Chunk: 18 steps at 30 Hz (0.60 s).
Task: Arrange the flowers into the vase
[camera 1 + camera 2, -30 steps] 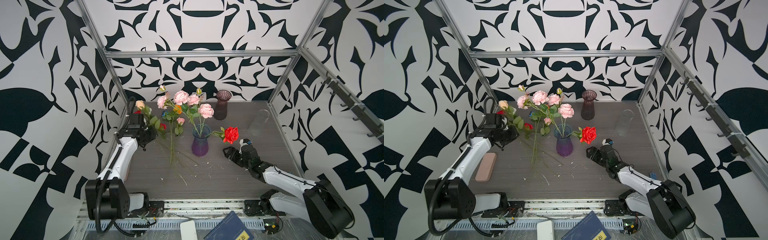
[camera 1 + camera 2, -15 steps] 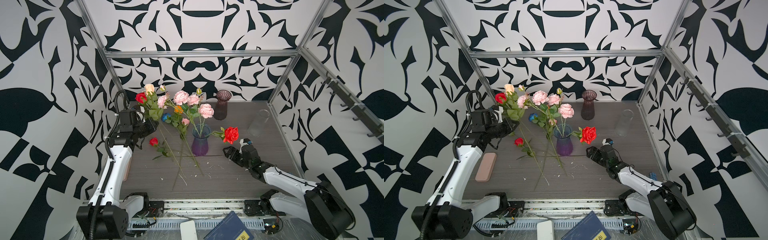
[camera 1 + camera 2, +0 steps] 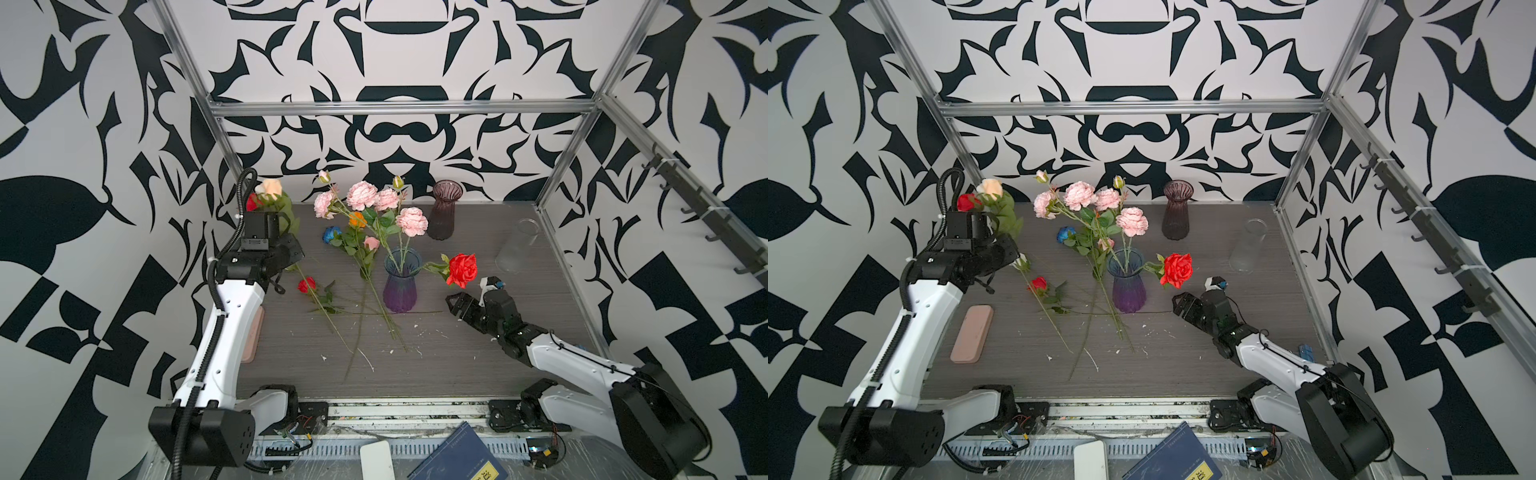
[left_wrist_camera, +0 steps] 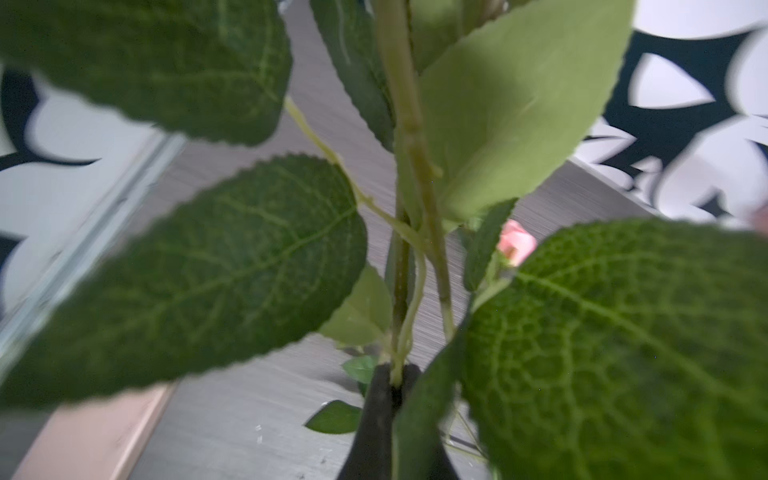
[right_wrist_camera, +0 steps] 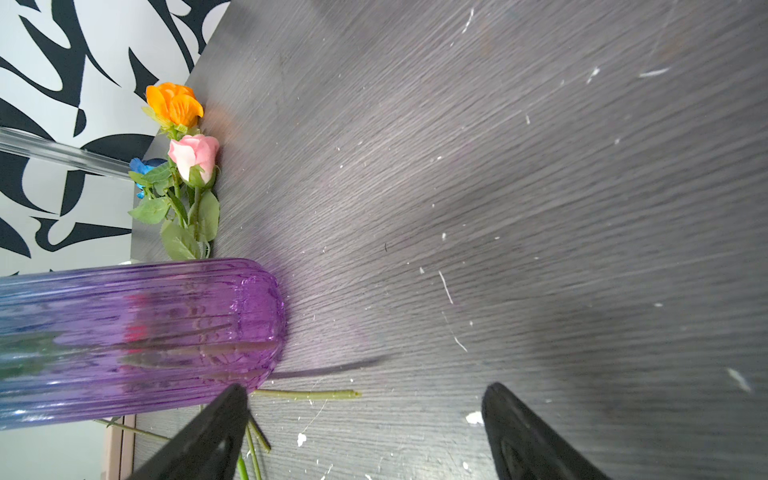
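Note:
The purple-blue vase (image 3: 400, 286) (image 3: 1128, 286) (image 5: 137, 332) stands mid-table and holds a pink ruffled spray (image 3: 361, 195) and a red rose (image 3: 462, 269) leaning right. My left gripper (image 3: 294, 254) (image 4: 395, 374) is raised at the back left, shut on green stems (image 4: 409, 174). A cream rose (image 3: 271, 187) and a red rose (image 3: 252, 202) top those stems. Loose flowers lie left of the vase: blue (image 3: 331, 235), orange (image 3: 356, 219) (image 5: 174, 104), pink (image 3: 371, 243) (image 5: 194, 156) and a small red one (image 3: 306, 285). My right gripper (image 3: 453, 305) (image 5: 365, 392) sits open and low, just right of the vase.
A dark purple vase (image 3: 445, 210) and a clear glass vase (image 3: 517, 249) stand at the back right. A pink block (image 3: 972, 334) lies near the left wall under my left arm. Patterned walls with metal rails (image 3: 399, 109) close in the table. Bare stems (image 3: 374, 316) cross the middle.
My left arm has risen further toward the back left, lifting the cream and red roses by their stems. A small red rose now lies alone on the table. The right arm has not moved.

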{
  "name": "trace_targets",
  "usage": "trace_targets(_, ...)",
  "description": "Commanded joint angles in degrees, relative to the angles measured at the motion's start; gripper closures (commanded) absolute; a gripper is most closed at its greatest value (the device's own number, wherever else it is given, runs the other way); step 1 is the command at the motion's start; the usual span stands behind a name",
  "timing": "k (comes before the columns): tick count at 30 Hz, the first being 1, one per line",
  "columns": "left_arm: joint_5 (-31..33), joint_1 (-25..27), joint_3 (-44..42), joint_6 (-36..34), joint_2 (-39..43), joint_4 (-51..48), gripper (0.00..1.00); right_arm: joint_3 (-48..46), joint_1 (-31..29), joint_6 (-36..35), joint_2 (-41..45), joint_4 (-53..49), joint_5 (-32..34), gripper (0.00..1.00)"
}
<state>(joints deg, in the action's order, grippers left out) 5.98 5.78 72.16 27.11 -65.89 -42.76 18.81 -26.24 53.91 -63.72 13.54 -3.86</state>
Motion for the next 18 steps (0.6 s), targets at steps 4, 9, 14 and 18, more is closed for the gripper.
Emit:
trace_targets(4, -5.4, 1.1, 1.2, -3.6, -1.7, 0.4, 0.75, 0.9, 0.1, -0.2, 0.6, 0.4, 0.3, 0.08)
trace_targets(9, -7.9, 1.1, -2.6, -2.5, -1.8, 1.9, 0.74, 0.4, 0.1, -0.2, 1.2, 0.4, 0.6, 0.08)
trace_targets(14, -7.8, 1.0, -4.4, -1.5, -1.1, 2.2, 0.81, 0.6, 0.0, -0.2, 0.9, 0.4, 0.4, 0.08)
trace_targets(18, -12.8, 1.1, -8.8, 1.0, -2.3, 2.0, 0.74, 0.6, 0.1, -0.3, 0.9, 0.6, 0.3, 0.08)
